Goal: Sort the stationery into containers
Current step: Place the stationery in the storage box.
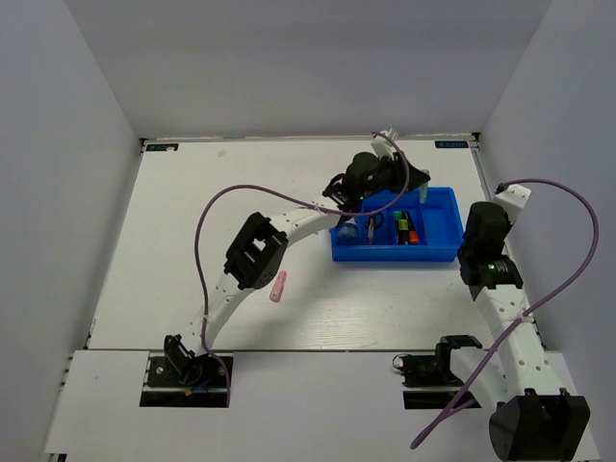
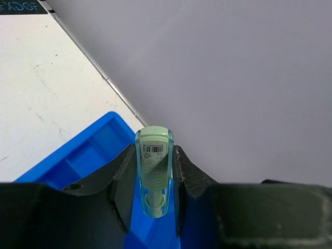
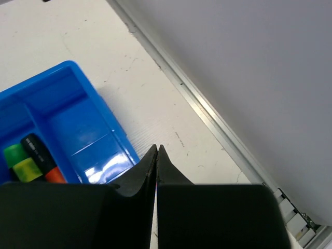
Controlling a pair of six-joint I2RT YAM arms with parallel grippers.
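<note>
The bright-blue divided tray (image 1: pixel 438 219) stands at the right of the table. My left gripper (image 1: pixel 420 192) hovers over its far side, shut on a pale green highlighter (image 2: pixel 154 166) that stands upright between the jaws above the tray (image 2: pixel 88 155). In the tray lie the black-handled scissors (image 1: pixel 372 227), the blue-and-white roll (image 1: pixel 348 231), and the green (image 3: pixel 13 153), yellow (image 3: pixel 26 168) and orange (image 3: pixel 52 175) highlighters. A pink highlighter (image 1: pixel 279 286) lies on the table left of the tray. My right gripper (image 3: pixel 157 150) is shut and empty, just right of the tray (image 3: pixel 78 116).
The grey back wall and its metal rail (image 3: pixel 207 114) run close behind the tray. The side wall stands right of my right arm (image 1: pixel 500 289). A purple cable (image 1: pixel 217 207) loops over the left arm.
</note>
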